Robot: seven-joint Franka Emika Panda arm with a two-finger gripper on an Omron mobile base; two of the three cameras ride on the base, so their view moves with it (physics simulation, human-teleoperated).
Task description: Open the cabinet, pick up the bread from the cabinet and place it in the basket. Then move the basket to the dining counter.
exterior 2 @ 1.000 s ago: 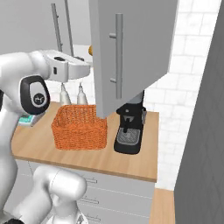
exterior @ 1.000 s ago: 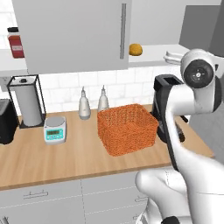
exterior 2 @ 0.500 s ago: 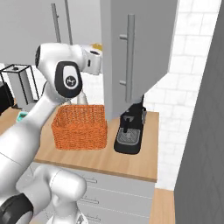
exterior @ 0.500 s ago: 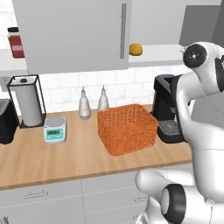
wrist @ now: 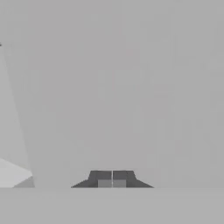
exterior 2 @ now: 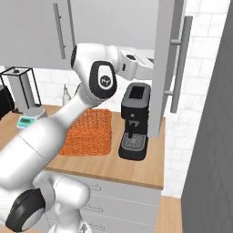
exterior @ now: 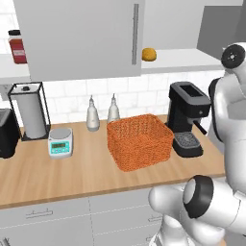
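Note:
The cabinet's left door is closed. Its right door stands swung out, edge-on, with its bar handle facing right. The bread, a small golden bun, sits on the pale shelf in the opened half. Below it on the worktop stands the orange woven basket, with nothing in it. My arm reaches up to the inner side of the right door, with its wrist just left of the door's edge. My gripper is shut on nothing, close against a flat grey surface. The dining counter is out of view.
A black coffee machine stands right of the basket. Two bottles stand behind the basket, with a kitchen scale and a paper towel holder further left. A red jar sits on the left shelf.
The arm has risen from in front of the coffee machine to the inner side of the right door. The door has swung further open to the right. The gripper stayed shut.

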